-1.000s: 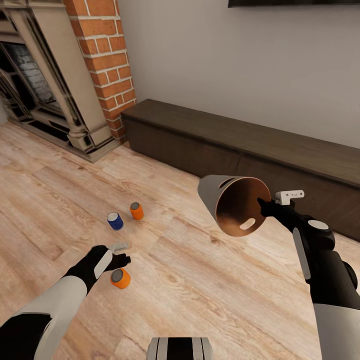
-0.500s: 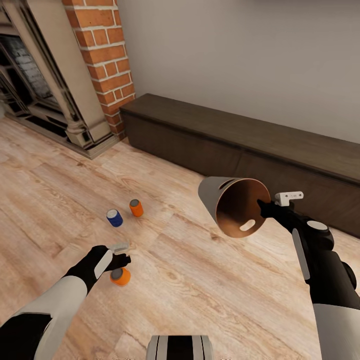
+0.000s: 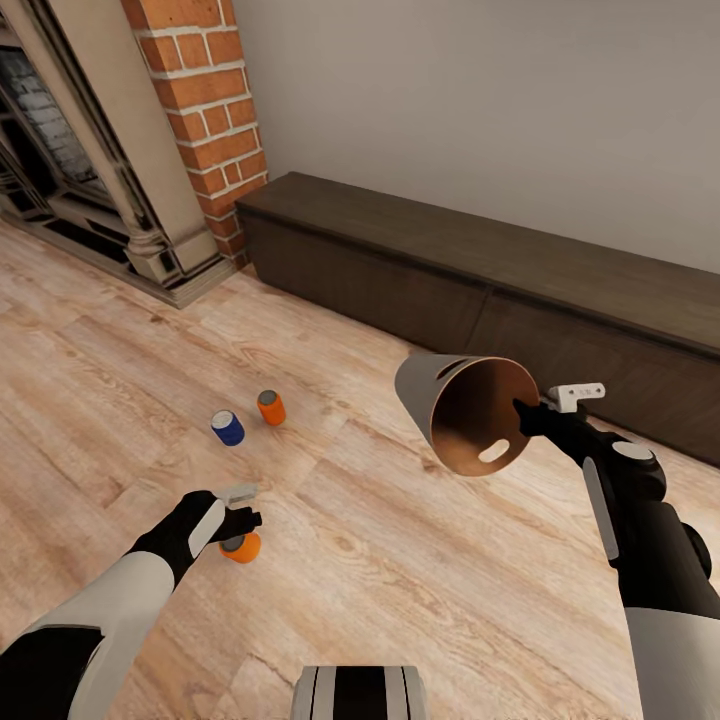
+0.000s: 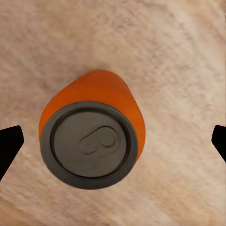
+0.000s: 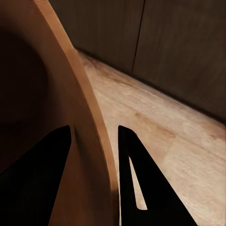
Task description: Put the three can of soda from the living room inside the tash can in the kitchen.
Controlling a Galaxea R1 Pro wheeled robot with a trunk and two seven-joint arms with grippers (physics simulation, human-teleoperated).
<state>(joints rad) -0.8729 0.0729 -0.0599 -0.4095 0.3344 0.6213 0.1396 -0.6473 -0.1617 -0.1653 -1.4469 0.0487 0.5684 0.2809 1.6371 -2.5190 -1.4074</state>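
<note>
Left gripper (image 3: 240, 519): poised directly over the nearest orange can (image 3: 241, 546) with its jaws spread wide — in the left wrist view the two dark fingertips (image 4: 9, 146) stand well clear of the can on either side, nothing held.
Risk at the left: the can (image 4: 92, 129) sits off-centre between the fingertips, nearer one of them, so a straight descent could bump that side first and tip or roll it across the floor (image 3: 400, 560); a smooth round wall may also slip out of a shallow pinch.
Nearest orange can, looks: upright on the wood floor, bright orange wall, dark grey lid with a pull tab.
Blue can (image 3: 228, 427) and second orange can (image 3: 271, 407): both upright on the floor farther out, just beside each other, near the fireplace (image 3: 120, 190) and the low dark cabinet (image 3: 480, 270).
Trash can (image 3: 470, 412): off the floor, tilted on its side with its brown mouth facing the robot, pale grey outside, oval slots near the rim.
Right gripper (image 3: 530, 412): closed on the rim — the right wrist view shows a finger (image 5: 136, 188) on each face of the wall (image 5: 89, 141).
Risk at the right: it is a thin edge pinch, so the bin may swivel or slip, and a dropped-in can could roll back out while tilted.
</note>
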